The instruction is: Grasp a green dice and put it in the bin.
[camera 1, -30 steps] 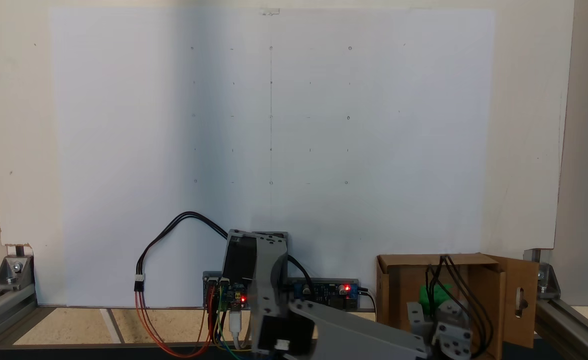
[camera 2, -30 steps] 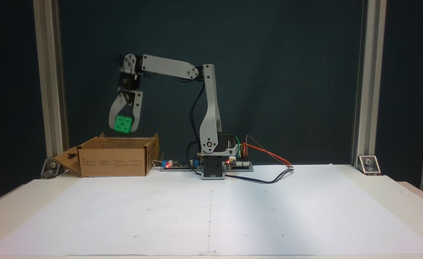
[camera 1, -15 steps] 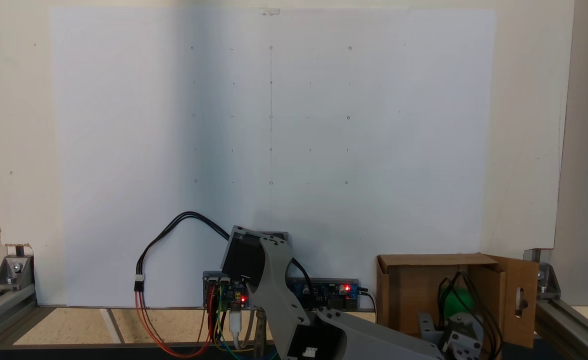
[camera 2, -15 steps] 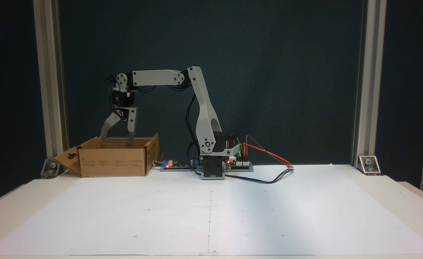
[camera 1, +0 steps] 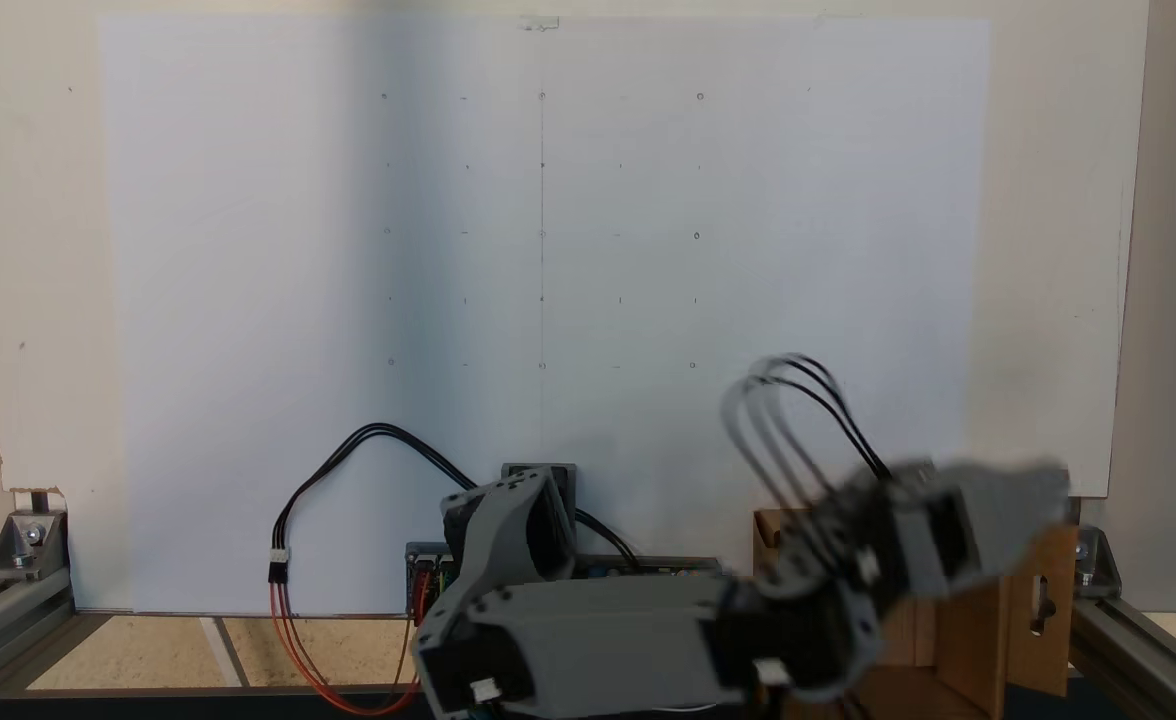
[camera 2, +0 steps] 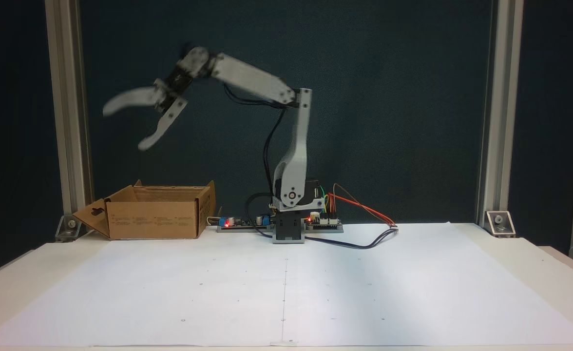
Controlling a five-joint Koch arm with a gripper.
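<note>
The grey plastic gripper [camera 2: 123,127] hangs high above the brown corrugated cardboard bin [camera 2: 155,219], jaws spread wide apart with nothing between them. The bin sits on the white paper sheet [camera 2: 286,287], one slotted flap folded outward. Whether the green dice lies inside cannot be told; the arm blocks the box interior

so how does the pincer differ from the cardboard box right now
The pincer hangs in the air, high above the cardboard box, which sits on the table. The pincer is pale grey and blurred by motion; the box is brown and sharp. The pincer's two fingers are spread apart with nothing between them; the box's top is open with one slotted flap folded outward, and its inside is hidden from the front. Both stand open.
</note>
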